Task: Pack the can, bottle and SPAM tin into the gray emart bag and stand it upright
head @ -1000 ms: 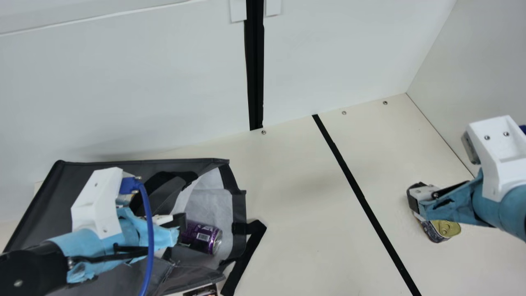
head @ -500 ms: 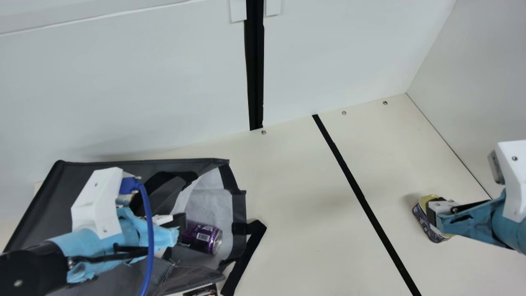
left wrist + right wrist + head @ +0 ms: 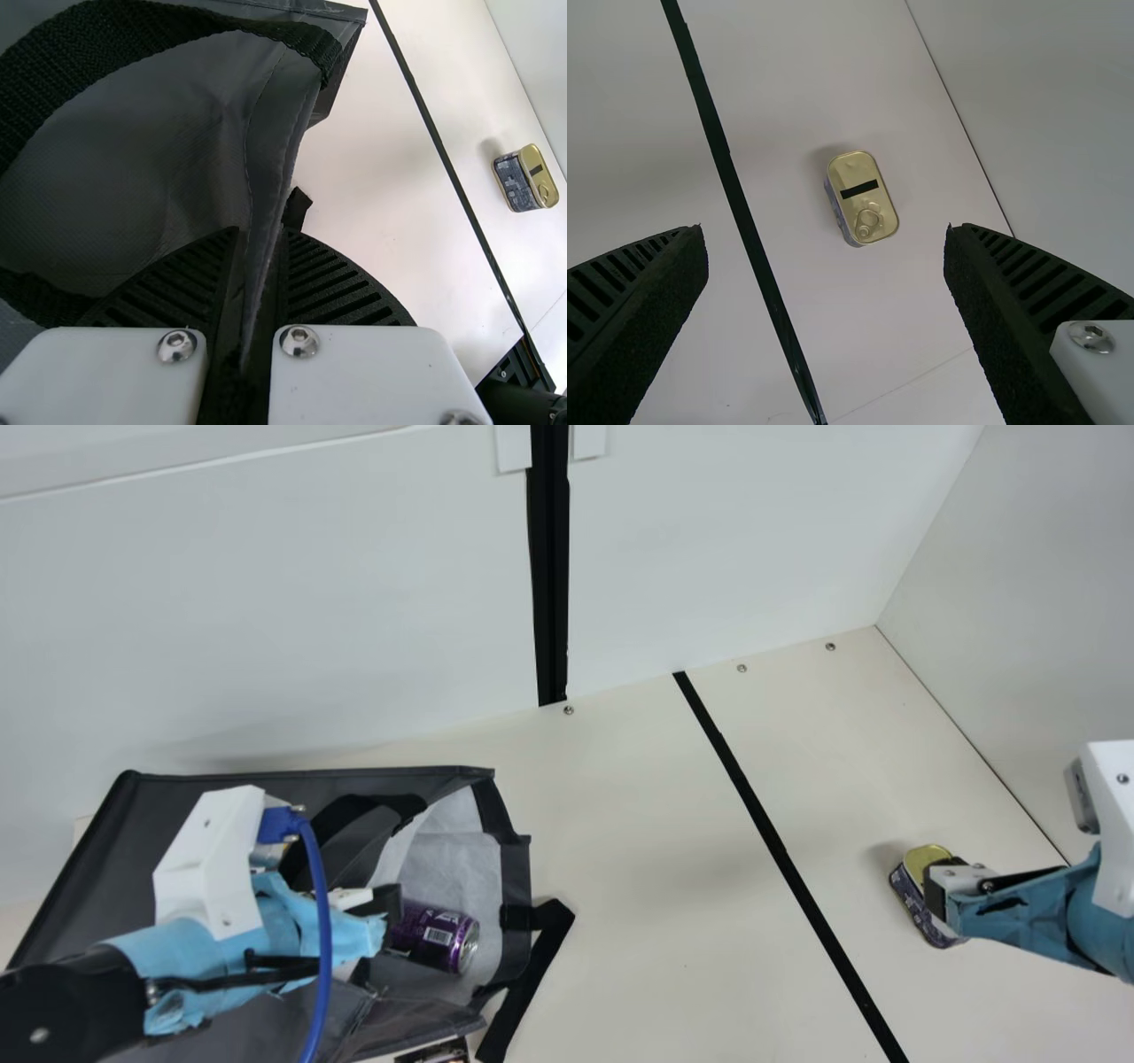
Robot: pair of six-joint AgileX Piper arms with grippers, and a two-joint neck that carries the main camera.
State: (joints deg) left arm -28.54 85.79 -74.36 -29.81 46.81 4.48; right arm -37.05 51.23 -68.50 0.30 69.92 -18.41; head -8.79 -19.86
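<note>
One gray bag [image 3: 80, 868], one purple can [image 3: 436, 936] (lying inside it), one SPAM tin [image 3: 910, 892] on the surface [image 3: 664, 868], gold-lidded with pull ring, dark-sided. Left gripper [image 3: 386, 908]: fingers pinching bag fabric; right gripper [image 3: 937, 891]: fingers wide, above the tin.

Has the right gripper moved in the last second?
Yes. In the main view, the right gripper has shifted toward the view's right and slightly down, farther from the black stripe on the table.
</note>
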